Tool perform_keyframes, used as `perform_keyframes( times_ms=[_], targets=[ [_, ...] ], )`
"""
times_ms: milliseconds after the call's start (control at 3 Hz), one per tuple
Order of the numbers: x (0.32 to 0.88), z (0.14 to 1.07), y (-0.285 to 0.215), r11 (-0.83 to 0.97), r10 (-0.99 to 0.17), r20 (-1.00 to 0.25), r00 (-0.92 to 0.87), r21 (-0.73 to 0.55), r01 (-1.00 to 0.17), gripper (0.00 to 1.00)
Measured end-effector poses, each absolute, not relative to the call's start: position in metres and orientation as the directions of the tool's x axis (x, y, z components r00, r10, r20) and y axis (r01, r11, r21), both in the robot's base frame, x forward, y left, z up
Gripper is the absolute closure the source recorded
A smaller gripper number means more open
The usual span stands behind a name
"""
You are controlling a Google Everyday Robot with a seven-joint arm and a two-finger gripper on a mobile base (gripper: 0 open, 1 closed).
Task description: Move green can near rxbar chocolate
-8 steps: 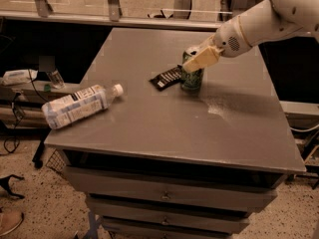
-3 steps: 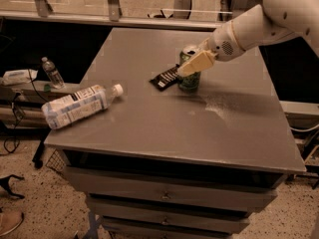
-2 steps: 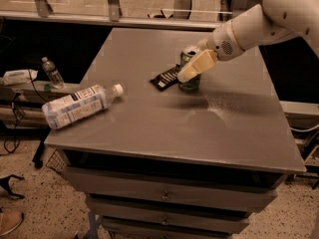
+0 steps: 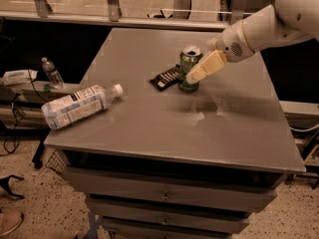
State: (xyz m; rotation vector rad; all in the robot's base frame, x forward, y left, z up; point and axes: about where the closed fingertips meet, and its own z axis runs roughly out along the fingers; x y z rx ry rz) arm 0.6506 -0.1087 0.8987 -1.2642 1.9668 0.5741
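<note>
My jaws, matt tan plastic, hang just beside the green can (image 4: 189, 61), shiny metal with a silver top. The rxbar chocolate (image 4: 165, 77) wrapper is glossy black; the table (image 4: 149, 128) smooth, matt grey.

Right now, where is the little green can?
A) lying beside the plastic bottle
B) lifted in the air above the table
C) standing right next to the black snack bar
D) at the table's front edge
C: the green can stands upright on the table directly beside the rxbar chocolate, with the pincer at its other side; the plastic bottle lies well away.
</note>
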Motion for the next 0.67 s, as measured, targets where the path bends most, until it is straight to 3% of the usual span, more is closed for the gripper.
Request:
perform_keyframes(
  times_ms=[667],
  targets=[
    [0.627,0.924,-0.184,0.538,-0.564,-0.776,-0.283,-0.085,-0.838,0.0]
  ],
)
